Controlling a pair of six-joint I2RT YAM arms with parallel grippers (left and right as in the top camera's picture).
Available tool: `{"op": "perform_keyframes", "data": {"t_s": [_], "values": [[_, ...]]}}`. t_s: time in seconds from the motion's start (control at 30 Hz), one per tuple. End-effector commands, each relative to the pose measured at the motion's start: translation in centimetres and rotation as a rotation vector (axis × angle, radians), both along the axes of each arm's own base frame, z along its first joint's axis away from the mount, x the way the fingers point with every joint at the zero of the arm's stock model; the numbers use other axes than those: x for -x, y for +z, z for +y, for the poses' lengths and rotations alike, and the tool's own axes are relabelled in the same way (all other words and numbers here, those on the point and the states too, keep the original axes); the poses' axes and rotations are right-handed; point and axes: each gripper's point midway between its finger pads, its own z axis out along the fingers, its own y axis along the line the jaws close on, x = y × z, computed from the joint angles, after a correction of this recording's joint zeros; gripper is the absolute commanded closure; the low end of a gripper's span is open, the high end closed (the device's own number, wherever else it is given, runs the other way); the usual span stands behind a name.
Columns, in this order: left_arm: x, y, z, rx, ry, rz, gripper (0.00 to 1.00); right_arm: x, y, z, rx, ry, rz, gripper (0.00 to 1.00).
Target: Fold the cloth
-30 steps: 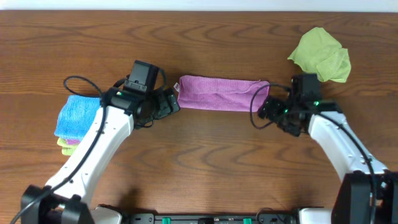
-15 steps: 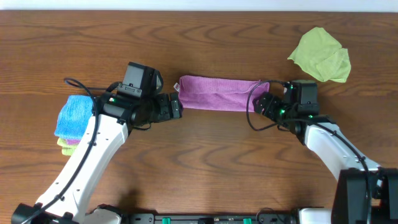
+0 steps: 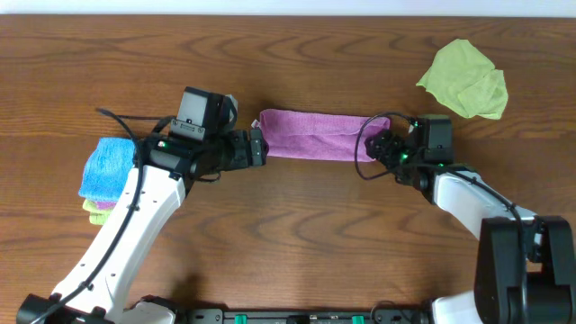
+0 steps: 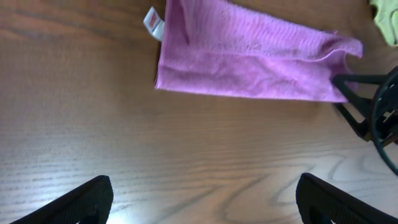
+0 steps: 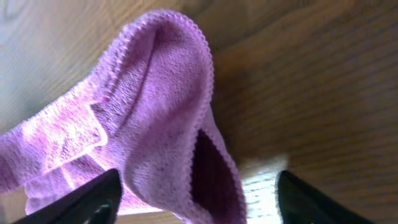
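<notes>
The purple-pink cloth [image 3: 319,135] lies folded into a long strip across the middle of the table. My left gripper [image 3: 256,149] is open and empty just off its left end; the left wrist view shows the cloth [image 4: 249,53] ahead with a white tag at its corner, my fingers [image 4: 199,202] wide apart over bare wood. My right gripper [image 3: 382,148] is open at the strip's right end. In the right wrist view the cloth's end [image 5: 161,112] bulges up between my spread fingers [image 5: 199,199].
A lime-green cloth [image 3: 463,79] lies crumpled at the back right. A blue folded cloth [image 3: 110,166] sits on a small stack at the left, beside my left arm. The table is brown wood [image 3: 297,243].
My right gripper moved forward and slightly down at the cloth's right end. My left gripper shifted slightly right toward the left end. The cloth has not moved.
</notes>
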Motion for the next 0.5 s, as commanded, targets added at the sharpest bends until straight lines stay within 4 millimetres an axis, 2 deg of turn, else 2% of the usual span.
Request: {"op": "perform_keyframes", "data": {"t_s": [0.0,0.3,0.43,0.47], "values": [[-0.7,1.1,-0.2,0.007,-0.015,-0.049,0.05,0.1,-0.5,0.4,0.001,-0.036,0.017,0.29],[-1.8,1.8,-0.5,0.023,-0.014,-0.102,0.05,0.4,-2.1,1.6,0.005,-0.041,0.052,0.37],[-2.5,2.2,-0.4,0.024,0.011,-0.127,0.05,0.2,-2.2,1.3,0.018,-0.051,0.047,0.52],[-2.7,2.2,-0.2,0.020,0.035,-0.127,0.02,0.2,-2.2,1.3,0.019,-0.052,0.047,0.55]]}}
